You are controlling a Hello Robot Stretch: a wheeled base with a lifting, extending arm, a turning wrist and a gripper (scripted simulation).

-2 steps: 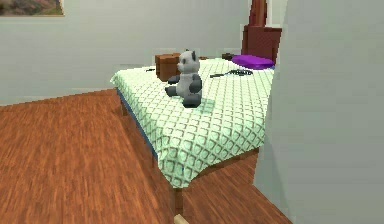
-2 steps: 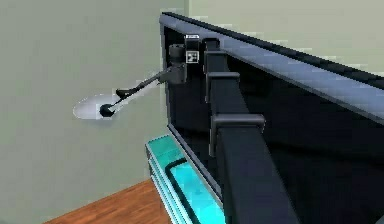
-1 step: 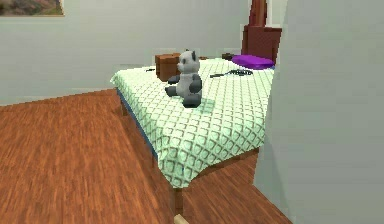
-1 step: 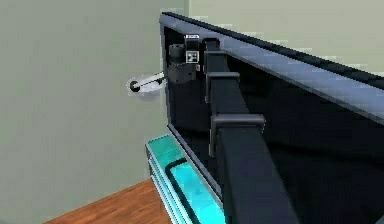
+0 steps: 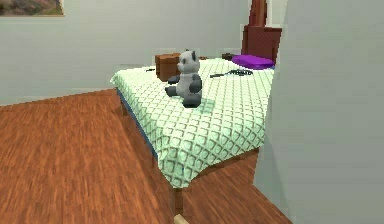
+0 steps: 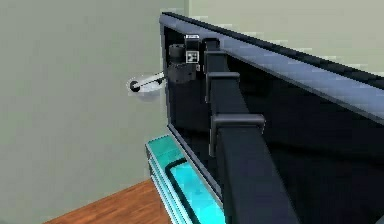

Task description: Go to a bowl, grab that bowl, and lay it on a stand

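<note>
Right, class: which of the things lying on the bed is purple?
The flat cushion-like thing at the far end of the bed; the soft toy is grey and white, the box brown.

The forward view looks ahead and slightly down to a bed (image 5: 215,110) at middle distance, a pale wall (image 5: 330,110) close on its right. The arm side view faces out along the arm (image 6: 245,150), very near a dark panel (image 6: 300,110), perhaps a television.

Small pale round thing (image 6: 132,87), hanging mid-air, at far end of gripper (image 6: 141,84)
</note>
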